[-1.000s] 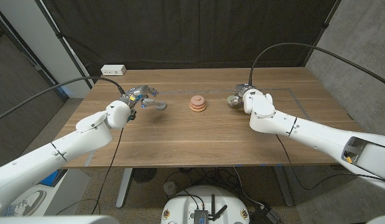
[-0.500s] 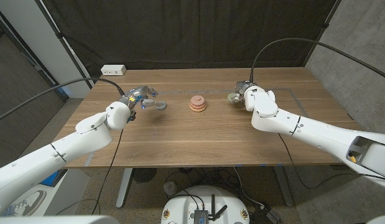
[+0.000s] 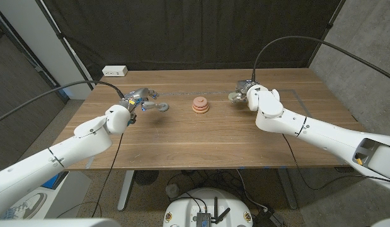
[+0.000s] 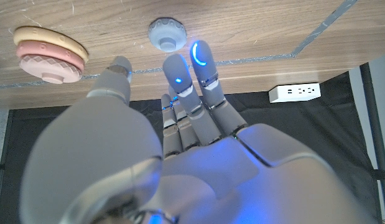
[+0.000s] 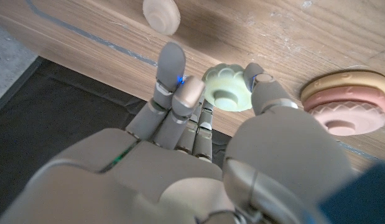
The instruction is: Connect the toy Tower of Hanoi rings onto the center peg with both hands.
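Two glossy white arms enter from the head view's bottom corners, built of rounded shells with dark seams at the joints. Black cables arc from upper left and upper right to each wrist. Left hand (image 4: 180, 155) grey, segmented fingers (image 4: 201, 62) with glowing blue lights. Right hand (image 5: 198, 162) grey-beige, one small blue light, pale fingertips (image 5: 173, 62)

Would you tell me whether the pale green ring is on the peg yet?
Not yet: the green ring lies apart from the stack, between the right robot hand's fingertips.
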Action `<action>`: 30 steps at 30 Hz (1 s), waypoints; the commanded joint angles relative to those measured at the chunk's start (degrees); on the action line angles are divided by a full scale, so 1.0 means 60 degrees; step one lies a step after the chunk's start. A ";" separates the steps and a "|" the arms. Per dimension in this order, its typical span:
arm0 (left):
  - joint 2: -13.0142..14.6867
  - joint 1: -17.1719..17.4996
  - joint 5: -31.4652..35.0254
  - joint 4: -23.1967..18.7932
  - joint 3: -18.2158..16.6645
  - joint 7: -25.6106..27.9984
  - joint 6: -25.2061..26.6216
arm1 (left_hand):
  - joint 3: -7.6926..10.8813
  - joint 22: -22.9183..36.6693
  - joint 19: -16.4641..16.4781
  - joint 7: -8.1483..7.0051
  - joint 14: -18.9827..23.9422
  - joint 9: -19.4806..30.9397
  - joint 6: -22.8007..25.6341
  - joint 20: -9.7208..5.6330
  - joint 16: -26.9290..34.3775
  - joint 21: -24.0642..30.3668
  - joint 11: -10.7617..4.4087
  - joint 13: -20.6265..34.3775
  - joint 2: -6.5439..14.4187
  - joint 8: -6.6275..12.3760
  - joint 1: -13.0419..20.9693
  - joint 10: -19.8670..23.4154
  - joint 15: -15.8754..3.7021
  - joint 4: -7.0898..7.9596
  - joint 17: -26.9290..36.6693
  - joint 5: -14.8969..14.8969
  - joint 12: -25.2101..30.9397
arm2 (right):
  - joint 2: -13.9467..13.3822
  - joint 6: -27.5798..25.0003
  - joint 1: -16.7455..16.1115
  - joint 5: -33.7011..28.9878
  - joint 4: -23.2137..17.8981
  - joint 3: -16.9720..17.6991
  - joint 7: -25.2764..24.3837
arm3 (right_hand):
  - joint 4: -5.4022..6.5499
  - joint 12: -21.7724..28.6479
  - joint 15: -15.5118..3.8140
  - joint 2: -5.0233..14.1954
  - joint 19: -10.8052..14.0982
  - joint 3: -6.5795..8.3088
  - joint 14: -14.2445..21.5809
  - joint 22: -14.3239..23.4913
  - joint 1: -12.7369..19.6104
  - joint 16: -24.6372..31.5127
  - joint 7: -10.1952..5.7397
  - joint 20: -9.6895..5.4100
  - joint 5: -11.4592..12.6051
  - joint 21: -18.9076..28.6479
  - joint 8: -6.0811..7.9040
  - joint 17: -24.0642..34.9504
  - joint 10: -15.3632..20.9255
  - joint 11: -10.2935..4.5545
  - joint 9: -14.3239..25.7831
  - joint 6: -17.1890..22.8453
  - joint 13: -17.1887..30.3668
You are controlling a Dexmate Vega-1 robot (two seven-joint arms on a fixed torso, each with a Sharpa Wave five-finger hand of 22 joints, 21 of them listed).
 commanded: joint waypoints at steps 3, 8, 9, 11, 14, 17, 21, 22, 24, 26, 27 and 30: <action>0.0104 0.0319 0.0057 -0.0034 -0.0166 0.0301 -0.0124 | 0.0087 0.0023 0.0117 0.0031 0.0056 0.0046 0.0120 -0.1190 0.0003 0.0086 -0.0012 0.0034 -0.0040 -0.0006 0.0059 0.0115 -0.0168 -0.0013 -0.0022 0.0068 -0.0033 | 0.0190 0.0955 -0.0256 -0.0166 -0.0200 0.0379 -0.0098 | 0.0141 0.0047 0.0025 0.0675 0.0076 0.0216 0.0038 0.0020 0.0762 0.0068 -0.0444 -0.0179 0.0043 0.0045 0.0034 0.0030 0.0684 -0.0607 0.0025 0.0536 0.0102; 0.0119 0.0578 -0.0077 -0.0054 -0.0382 0.0555 -0.0233 | 0.0101 0.0027 0.0122 0.0028 0.0091 0.0048 0.0134 -0.1191 0.0037 0.0093 -0.0025 0.0028 -0.0041 -0.0008 0.0069 0.0126 -0.0167 -0.0009 0.0009 0.0067 -0.0042 | 0.0292 0.1346 -0.0362 -0.0192 -0.0178 0.0541 -0.0164 | 0.0139 -0.0049 0.0026 0.0673 0.0075 0.0217 0.0033 0.0020 0.0773 0.0085 -0.0444 -0.0179 0.0047 0.0043 0.0006 0.0026 0.0567 -0.0597 0.0025 0.0499 0.0099; 0.0143 0.0627 -0.0078 -0.0076 -0.0412 0.0588 -0.0228 | 0.0103 0.0025 0.0122 0.0022 0.0082 0.0048 0.0152 -0.1192 0.0026 0.0092 -0.0027 0.0030 -0.0040 -0.0001 0.0073 0.0141 -0.0167 -0.0010 -0.0003 0.0068 -0.0036 | 0.0310 0.1394 -0.0373 -0.0244 -0.0173 0.0539 -0.0161 | 0.0139 -0.0052 0.0026 0.0673 0.0073 0.0217 0.0037 0.0018 0.0774 0.0090 -0.0443 -0.0179 0.0048 0.0041 0.0004 0.0030 0.0568 -0.0593 0.0025 0.0496 0.0096; 0.0183 0.0742 -0.0062 -0.0121 -0.0477 0.0698 -0.0224 | 0.0109 0.0019 0.0123 0.0018 0.0078 0.0050 0.0172 -0.1191 0.0023 0.0090 -0.0032 0.0037 -0.0041 0.0004 0.0080 0.0156 -0.0167 -0.0011 -0.0007 0.0069 -0.0032 | 0.0336 0.1465 -0.0391 -0.0376 -0.0190 0.0533 -0.0133 | 0.0139 -0.0065 0.0026 0.0673 0.0075 0.0218 0.0031 0.0019 0.0776 0.0088 -0.0448 -0.0179 0.0049 0.0042 -0.0006 0.0023 0.0571 -0.0574 0.0025 0.0477 0.0088; 0.0226 0.0869 -0.0057 -0.0156 -0.0554 0.0809 -0.0243 | 0.0112 0.0031 0.0133 0.0011 0.0094 0.0050 0.0178 -0.1192 0.0037 0.0101 -0.0052 0.0033 -0.0045 0.0005 0.0085 0.0183 -0.0168 -0.0013 0.0003 0.0069 -0.0027 | 0.0359 0.1546 -0.0433 -0.0534 -0.0252 0.0567 -0.0057 | 0.0139 -0.0093 0.0026 0.0675 0.0077 0.0219 0.0032 0.0018 0.0781 0.0095 -0.0459 -0.0179 0.0052 0.0042 -0.0017 0.0022 0.0568 -0.0586 0.0025 0.0464 0.0071; 0.0199 0.0954 0.0012 -0.0143 -0.0583 0.0989 -0.0267 | 0.0119 0.0028 0.0135 0.0010 0.0105 0.0051 0.0194 -0.1193 0.0045 0.0101 -0.0064 0.0036 -0.0043 0.0008 0.0094 0.0207 -0.0167 -0.0013 0.0007 0.0068 -0.0021 | 0.0385 0.1602 -0.0484 -0.0642 -0.0333 0.0654 0.0020 | 0.0140 -0.0113 0.0027 0.0677 0.0082 0.0221 0.0061 0.0021 0.0786 0.0131 -0.0461 -0.0178 0.0054 0.0045 -0.0018 0.0049 0.0576 -0.0580 0.0026 0.0471 0.0057; 0.0115 0.1150 0.0040 -0.0127 -0.0686 0.1310 -0.0291 | 0.0126 0.0033 0.0146 -0.0010 0.0125 0.0052 0.0211 -0.1192 0.0067 0.0109 -0.0059 0.0039 -0.0039 0.0011 0.0099 0.0251 -0.0167 -0.0010 0.0030 0.0067 -0.0010 | 0.0458 0.1715 -0.0518 -0.0764 -0.0370 0.0754 0.0097 | 0.0140 -0.0134 0.0028 0.0679 0.0078 0.0223 0.0055 0.0016 0.0790 0.0137 -0.0474 -0.0178 0.0059 0.0040 -0.0016 0.0042 0.0601 -0.0591 0.0027 0.0492 0.0038; 0.0087 0.1230 0.0091 -0.0124 -0.0707 0.1461 -0.0290 | 0.0127 0.0035 0.0147 -0.0004 0.0140 0.0052 0.0209 -0.1191 0.0084 0.0111 -0.0054 0.0036 -0.0040 0.0009 0.0098 0.0264 -0.0166 -0.0009 0.0048 0.0066 -0.0008 | 0.0494 0.1739 -0.0508 -0.0809 -0.0351 0.0754 0.0133 | 0.0140 -0.0135 0.0028 0.0679 0.0075 0.0224 0.0059 0.0012 0.0791 0.0142 -0.0472 -0.0178 0.0060 0.0036 -0.0017 0.0046 0.0606 -0.0594 0.0027 0.0493 0.0036; 0.0058 0.1384 0.0155 -0.0177 -0.0760 0.1654 -0.0192 | 0.0128 0.0034 0.0145 -0.0006 0.0148 0.0052 0.0216 -0.1191 0.0094 0.0109 -0.0060 0.0033 -0.0041 0.0011 0.0099 0.0270 -0.0166 -0.0009 0.0059 0.0066 -0.0009 | 0.0565 0.1811 -0.0472 -0.0872 -0.0299 0.0754 0.0232 | 0.0142 -0.0151 0.0028 0.0680 0.0068 0.0224 0.0062 0.0006 0.0793 0.0155 -0.0479 -0.0178 0.0062 0.0029 -0.0014 0.0050 0.0617 -0.0599 0.0028 0.0508 0.0024; 0.0018 0.1545 0.0115 -0.0165 -0.0850 0.1828 -0.0232 | 0.0137 0.0053 0.0148 -0.0019 0.0153 0.0053 0.0244 -0.1191 0.0100 0.0121 -0.0069 0.0034 -0.0049 0.0018 0.0108 0.0279 -0.0166 -0.0012 0.0065 0.0064 -0.0016 | 0.0648 0.1858 -0.0433 -0.0961 -0.0260 0.0740 0.0326 | 0.0141 -0.0166 0.0028 0.0681 0.0092 0.0226 0.0053 0.0029 0.0796 0.0152 -0.0481 -0.0178 0.0064 0.0052 -0.0017 0.0042 0.0618 -0.0605 0.0028 0.0511 0.0015; -0.0009 0.1620 0.0119 -0.0158 -0.0886 0.1935 -0.0250 | 0.0140 0.0051 0.0146 -0.0016 0.0135 0.0053 0.0241 -0.1192 0.0083 0.0120 -0.0067 0.0036 -0.0047 0.0016 0.0111 0.0281 -0.0166 -0.0012 0.0050 0.0064 -0.0015 | 0.0686 0.1893 -0.0413 -0.1003 -0.0240 0.0734 0.0365 | 0.0143 -0.0167 0.0029 0.0682 0.0089 0.0226 0.0059 0.0027 0.0797 0.0165 -0.0483 -0.0177 0.0065 0.0050 -0.0018 0.0048 0.0630 -0.0631 0.0028 0.0516 0.0019; 0.0023 0.1787 0.0202 -0.0205 -0.0938 0.2081 -0.0179 | 0.0157 0.0035 0.0141 -0.0025 0.0174 0.0055 0.0258 -0.1191 0.0126 0.0110 -0.0088 0.0044 -0.0040 0.0015 0.0125 0.0297 -0.0166 -0.0010 0.0096 0.0065 -0.0020 | 0.0813 0.2004 -0.0339 -0.1117 -0.0157 0.0714 0.0485 | 0.0142 -0.0185 0.0028 0.0682 0.0070 0.0228 0.0039 0.0010 0.0801 0.0160 -0.0477 -0.0177 0.0069 0.0032 -0.0020 0.0035 0.0648 -0.0619 0.0029 0.0526 0.0008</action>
